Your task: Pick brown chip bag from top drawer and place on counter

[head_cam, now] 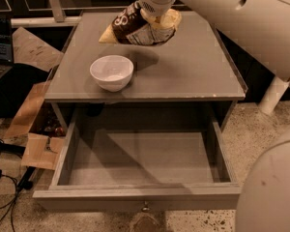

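The brown chip bag hangs tilted a little above the back middle of the grey counter, with its shadow on the top below it. My gripper comes down from the top edge on the white arm and is shut on the bag's upper right part; the fingers are mostly hidden by the bag. The top drawer is pulled fully open below the counter, its grey bottom bare, with a small metal knob on its front.
A white bowl stands on the counter's front left. Cardboard pieces and cables lie on the floor at the left, with a laptop behind. My white arm spans the upper right, and a white rounded part fills the lower right.
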`<state>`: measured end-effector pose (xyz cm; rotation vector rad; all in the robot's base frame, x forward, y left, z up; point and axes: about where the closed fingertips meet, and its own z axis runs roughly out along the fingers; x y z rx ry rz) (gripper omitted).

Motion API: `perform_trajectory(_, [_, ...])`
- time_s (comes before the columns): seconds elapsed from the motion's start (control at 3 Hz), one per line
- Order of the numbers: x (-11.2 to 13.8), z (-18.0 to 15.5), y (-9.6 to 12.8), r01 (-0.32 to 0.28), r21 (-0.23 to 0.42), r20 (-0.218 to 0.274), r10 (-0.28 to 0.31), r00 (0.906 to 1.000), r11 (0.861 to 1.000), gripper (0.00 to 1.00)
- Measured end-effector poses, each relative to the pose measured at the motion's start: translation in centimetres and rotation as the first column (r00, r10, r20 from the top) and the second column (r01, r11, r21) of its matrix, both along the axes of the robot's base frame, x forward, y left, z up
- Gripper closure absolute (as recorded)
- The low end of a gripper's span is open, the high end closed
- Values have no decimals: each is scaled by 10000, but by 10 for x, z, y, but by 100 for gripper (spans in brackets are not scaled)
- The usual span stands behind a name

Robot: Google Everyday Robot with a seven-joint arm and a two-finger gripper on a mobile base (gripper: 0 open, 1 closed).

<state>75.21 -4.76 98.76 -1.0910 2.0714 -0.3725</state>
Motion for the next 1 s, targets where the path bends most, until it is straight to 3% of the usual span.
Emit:
perform_trajectory(0.67, [18, -22, -10, 549, -388, -500, -568, 9971, 9977, 100])
perform_trajectory(1.0, [19, -23, -10, 554, -398, -514, -574, 9970, 9977, 83])
